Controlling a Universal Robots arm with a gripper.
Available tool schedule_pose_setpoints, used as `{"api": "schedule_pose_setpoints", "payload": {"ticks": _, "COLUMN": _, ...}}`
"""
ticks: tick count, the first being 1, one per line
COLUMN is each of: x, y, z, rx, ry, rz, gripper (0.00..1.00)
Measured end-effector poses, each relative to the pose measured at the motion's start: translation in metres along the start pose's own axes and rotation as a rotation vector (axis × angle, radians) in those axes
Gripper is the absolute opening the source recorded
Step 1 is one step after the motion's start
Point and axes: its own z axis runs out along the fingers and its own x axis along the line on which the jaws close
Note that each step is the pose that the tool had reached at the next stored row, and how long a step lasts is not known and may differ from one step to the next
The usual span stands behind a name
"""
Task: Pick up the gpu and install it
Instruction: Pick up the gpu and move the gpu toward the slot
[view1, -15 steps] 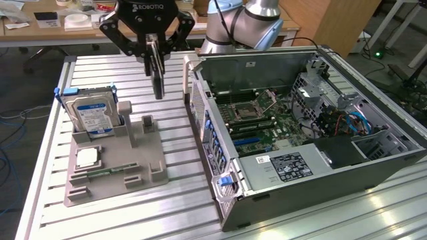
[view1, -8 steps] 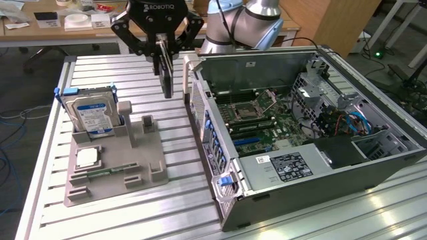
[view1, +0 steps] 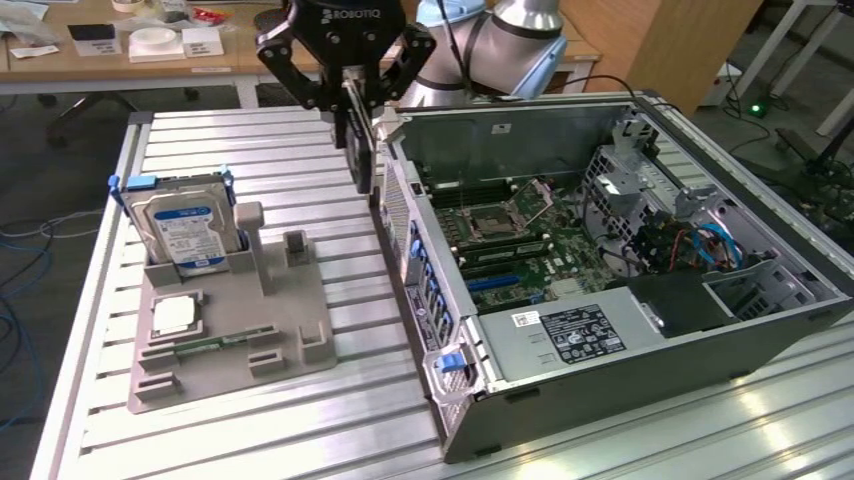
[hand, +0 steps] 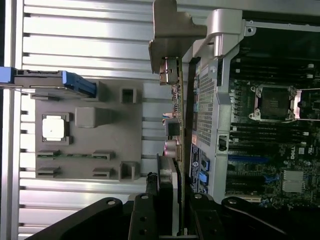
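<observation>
**Desk:** Nearest the lens, and biggest?

**Photographer:** One ribbed aluminium table (view1: 267, 440), spread across the exterior view.

**Desk:** Next down in size?

**Photographer:** One open computer case (view1: 667, 370), laid on its side toward the exterior view's right, with its motherboard (view1: 534, 250) upward. Then one grey parts fixture (view1: 287, 330), flat on the table at the exterior view's left.

**Desk:** Count on the fixture?

**Photographer:** One hard drive (view1: 187, 230) with a blue label, standing on edge at the far end. One square processor (view1: 176, 315), seated in a recess. One slim green memory stick (view1: 214, 345), lying just beside it, nearer the lens.

**Desk:** And the gpu?

**Photographer:** One gpu (view1: 360, 150), off the fixture and in the air, hanging edge-on straight below the one gripper (view1: 350, 95). Clamped between both fingers (hand: 142, 215) at its upper end, with the silver bracket (hand: 172, 30) at the end away from them. Placed between fixture and case, above the table, just beside the outside of the case's perforated wall (hand: 205, 110). Not yet inside the case. Touching that wall or not: impossible to tell.
</observation>
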Motion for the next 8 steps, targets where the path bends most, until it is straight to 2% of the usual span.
{"api": "schedule_pose_setpoints", "payload": {"ticks": 8, "x": -0.028, "y": -0.001, "z": 0.0005, "rx": 0.0001, "ry": 0.0, "rz": 0.0, "gripper": 0.28}}
